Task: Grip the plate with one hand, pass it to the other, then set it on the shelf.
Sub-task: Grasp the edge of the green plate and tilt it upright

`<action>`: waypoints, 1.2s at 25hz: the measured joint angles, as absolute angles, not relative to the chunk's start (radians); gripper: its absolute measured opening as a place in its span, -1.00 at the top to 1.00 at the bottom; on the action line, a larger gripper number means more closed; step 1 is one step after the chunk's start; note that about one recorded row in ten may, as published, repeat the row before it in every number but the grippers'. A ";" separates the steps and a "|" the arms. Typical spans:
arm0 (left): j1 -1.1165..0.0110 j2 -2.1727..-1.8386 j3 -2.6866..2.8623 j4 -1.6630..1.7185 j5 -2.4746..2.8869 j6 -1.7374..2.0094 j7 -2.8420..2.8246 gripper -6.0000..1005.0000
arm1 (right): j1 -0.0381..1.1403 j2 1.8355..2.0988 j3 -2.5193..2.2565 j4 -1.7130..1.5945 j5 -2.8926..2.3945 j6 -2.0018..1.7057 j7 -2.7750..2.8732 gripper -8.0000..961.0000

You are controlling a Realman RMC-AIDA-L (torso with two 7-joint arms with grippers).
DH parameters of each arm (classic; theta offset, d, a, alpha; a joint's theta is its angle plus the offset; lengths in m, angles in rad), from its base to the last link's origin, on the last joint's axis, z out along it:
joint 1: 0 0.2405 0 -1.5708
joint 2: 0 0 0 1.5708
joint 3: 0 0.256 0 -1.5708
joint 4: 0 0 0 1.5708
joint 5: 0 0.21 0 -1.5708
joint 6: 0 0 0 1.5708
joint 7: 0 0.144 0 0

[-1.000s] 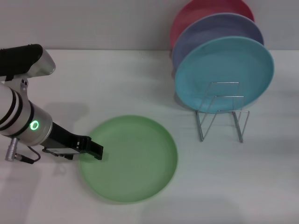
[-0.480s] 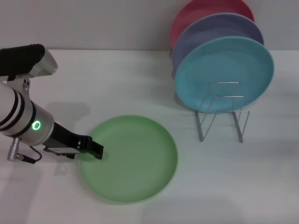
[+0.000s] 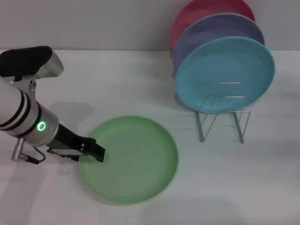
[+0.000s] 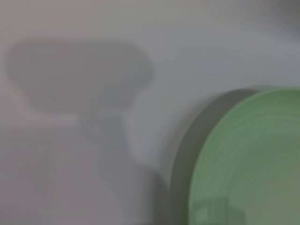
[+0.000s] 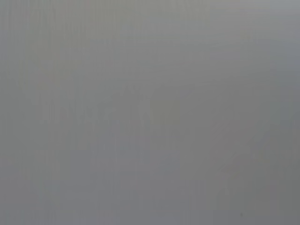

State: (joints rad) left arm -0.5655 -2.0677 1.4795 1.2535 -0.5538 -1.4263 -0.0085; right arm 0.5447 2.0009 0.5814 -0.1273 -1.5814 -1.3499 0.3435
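Left arm shifted slightly rightward since earlier frames; light-green plate (image 3: pixel 129 159) unmoved, flat on white tabletop (image 3: pixel 117 84). Head view: left gripper (image 3: pixel 96 153) at plate's left rim, finger state: cannot tell. Wire rack (image 3: pixel 222 112) well right of plate, holding turquoise plate (image 3: pixel 225 72), lavender plate (image 3: pixel 211 30), pink plate (image 3: pixel 197 9). Left wrist view: plate rim (image 4: pixel 197 159) close, gripper shadow on tabletop. Right wrist view: blank grey only.

Head view: even, soft overhead light, no glare; sharp throughout. Faint shadows under the green plate (image 3: pixel 129 159) and beside the left arm (image 3: pixel 23 117). Left wrist view: heavily blurred (plate rim smeared), broad soft shadow on the table (image 4: pixel 70 79). Right wrist view: featureless grey.
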 joint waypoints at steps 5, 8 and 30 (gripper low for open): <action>-0.570 -2.068 1.480 1.254 -0.553 -1.428 -0.007 -0.30 | 0.546 2.000 0.581 -0.127 -1.581 -1.350 0.344 -0.48; -0.572 -2.067 1.480 1.254 -0.552 -1.430 -0.005 -0.20 | 0.546 2.000 0.581 -0.127 -1.581 -1.350 0.344 -0.48; -0.592 -2.065 1.479 1.222 -0.526 -1.424 0.000 0.27 | 0.553 2.000 0.588 -0.127 -1.581 -1.350 0.344 -0.48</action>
State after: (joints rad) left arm -0.5924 -2.0647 1.4788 1.2215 -0.5261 -1.4238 0.0003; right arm 0.5527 2.0003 0.5878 -0.1265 -1.5815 -1.3499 0.3437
